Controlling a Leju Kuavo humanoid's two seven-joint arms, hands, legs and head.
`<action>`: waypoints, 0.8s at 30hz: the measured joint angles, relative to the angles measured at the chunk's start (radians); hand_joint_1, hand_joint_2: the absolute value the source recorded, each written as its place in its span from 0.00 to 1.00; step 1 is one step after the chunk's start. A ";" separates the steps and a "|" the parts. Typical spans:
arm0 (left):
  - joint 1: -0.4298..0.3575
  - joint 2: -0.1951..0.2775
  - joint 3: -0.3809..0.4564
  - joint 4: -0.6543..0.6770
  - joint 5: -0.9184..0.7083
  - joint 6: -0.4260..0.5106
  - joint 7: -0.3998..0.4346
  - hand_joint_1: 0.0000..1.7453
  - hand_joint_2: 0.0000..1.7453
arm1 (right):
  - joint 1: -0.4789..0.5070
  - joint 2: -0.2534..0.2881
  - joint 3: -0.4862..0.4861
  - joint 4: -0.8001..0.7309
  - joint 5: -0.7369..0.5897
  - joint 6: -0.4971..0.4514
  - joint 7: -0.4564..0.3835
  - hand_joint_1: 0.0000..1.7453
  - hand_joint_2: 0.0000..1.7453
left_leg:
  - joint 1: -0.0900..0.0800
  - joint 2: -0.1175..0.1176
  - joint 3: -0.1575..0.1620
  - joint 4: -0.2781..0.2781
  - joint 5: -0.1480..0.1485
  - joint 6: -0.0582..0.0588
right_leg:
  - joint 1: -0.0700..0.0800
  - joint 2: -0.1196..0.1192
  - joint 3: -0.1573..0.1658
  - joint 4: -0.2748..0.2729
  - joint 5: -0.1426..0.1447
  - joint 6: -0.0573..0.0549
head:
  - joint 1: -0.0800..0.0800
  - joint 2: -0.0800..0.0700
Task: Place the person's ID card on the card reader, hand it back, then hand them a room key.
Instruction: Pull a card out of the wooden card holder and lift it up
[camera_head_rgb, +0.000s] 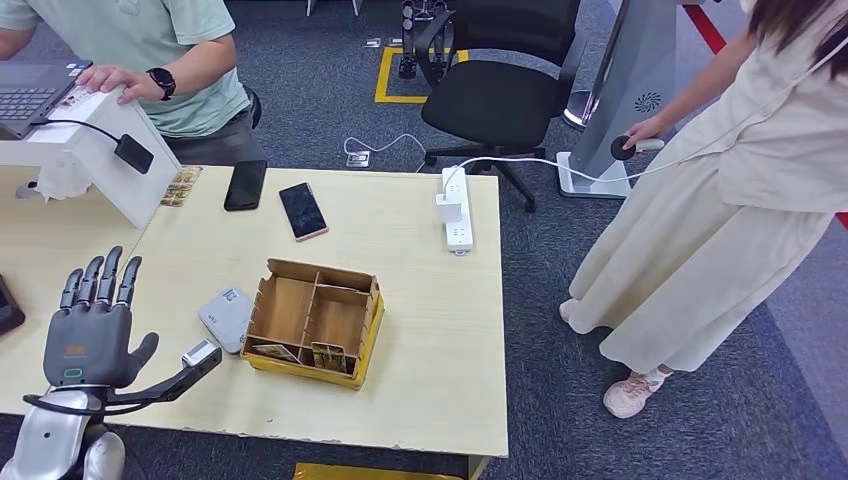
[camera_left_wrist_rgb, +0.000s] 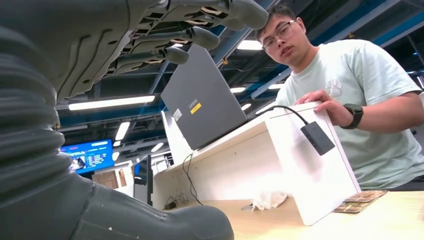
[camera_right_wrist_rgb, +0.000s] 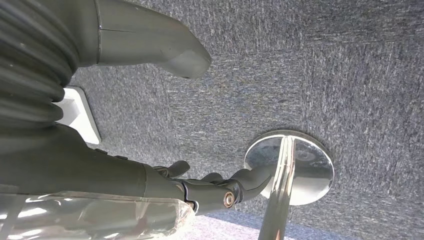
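**Left hand up, no card in play yet**

The left hand (camera_head_rgb: 92, 325) is raised over the near left of the table (camera_head_rgb: 440, 370), fingers straight and spread, thumb out to the side, holding nothing. The right hand (camera_right_wrist_rgb: 210, 187) hangs over grey carpet beside a chrome stand base; its fingers look loosely extended with nothing in them, though the view is partial.

Where is the ID card? I cannot tell. No card sits in either hand. The standing person (camera_head_rgb: 740, 180) at the right rests a hand on a dark knob and offers nothing. The reader (camera_head_rgb: 226, 317), a small grey pad, lies just left of the wooden box (camera_head_rgb: 315, 320), touching or nearly so. Cards stand in the box's near compartments, likely the room keys.

My read: this is the opening step, waiting to receive the ID. The next move calls for a card to reach a hand, which then pinches it flat and lays it squarely on the reader.
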 joint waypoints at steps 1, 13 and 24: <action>0.005 0.000 0.000 -0.004 0.008 -0.002 -0.007 0.00 1.00 | 0.000 0.000 -0.001 0.000 0.001 0.000 -0.001 0.00 1.00 | 0.000 0.000 0.000 0.000 0.000 0.000 | 0.000 0.000 0.000 0.000 0.000 0.000 | 0.000 0.000; 0.147 -0.023 0.001 -0.121 0.093 -0.055 -0.137 0.00 1.00 | -0.002 0.001 -0.038 0.000 0.008 -0.001 -0.017 0.00 1.00 | 0.000 0.000 0.000 0.000 -0.001 0.001 | 0.000 0.000 0.000 0.000 -0.001 0.001 | 0.000 0.000; 0.246 -0.061 -0.015 -0.207 0.003 0.000 -0.137 0.00 1.00 | -0.003 0.002 -0.048 -0.003 -0.006 -0.003 -0.017 0.00 1.00 | 0.000 0.000 0.000 0.000 -0.002 0.001 | 0.000 0.000 0.000 0.000 -0.001 0.001 | 0.000 0.000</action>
